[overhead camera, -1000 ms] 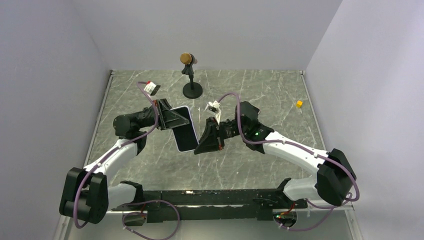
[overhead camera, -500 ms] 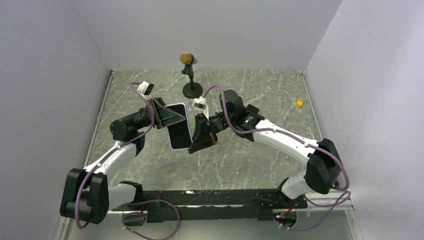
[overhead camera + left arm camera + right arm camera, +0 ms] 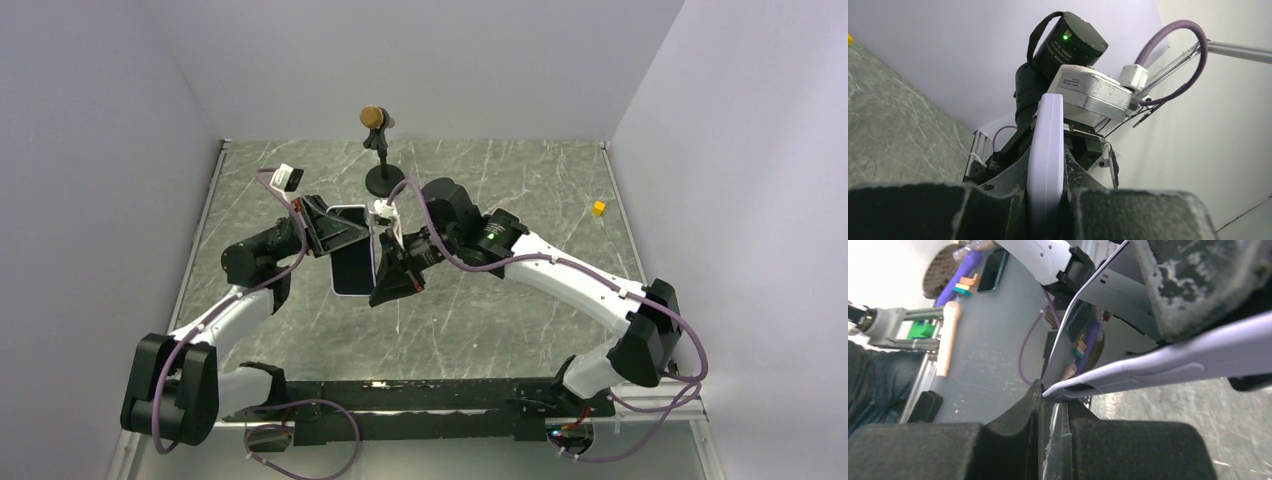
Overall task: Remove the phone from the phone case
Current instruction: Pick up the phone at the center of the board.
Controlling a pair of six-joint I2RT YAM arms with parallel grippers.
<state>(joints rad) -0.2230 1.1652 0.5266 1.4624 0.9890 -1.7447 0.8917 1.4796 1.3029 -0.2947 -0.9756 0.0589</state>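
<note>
The phone in its lavender case [image 3: 352,262] is held in the air above the table, screen up and tilted. My left gripper [image 3: 335,232] is shut on its far left part; in the left wrist view the case [image 3: 1046,150] stands edge-on between the pads, at the left gripper [image 3: 1045,197]. My right gripper [image 3: 385,285] is at the phone's near right corner. In the right wrist view the jaws of the right gripper [image 3: 1053,405] stand nearly together, pinching the corner of the case [image 3: 1148,367]. The glossy screen [image 3: 1083,315] rises above it.
A black stand with a round brown top [image 3: 380,150] stands at the back middle of the grey marble table [image 3: 520,330]. A small yellow block [image 3: 598,208] lies at the back right. White walls close in the left, right and back sides.
Both grippers and the phone have moved only a little. The right arm has stretched further left, staying at the phone's near right corner.
</note>
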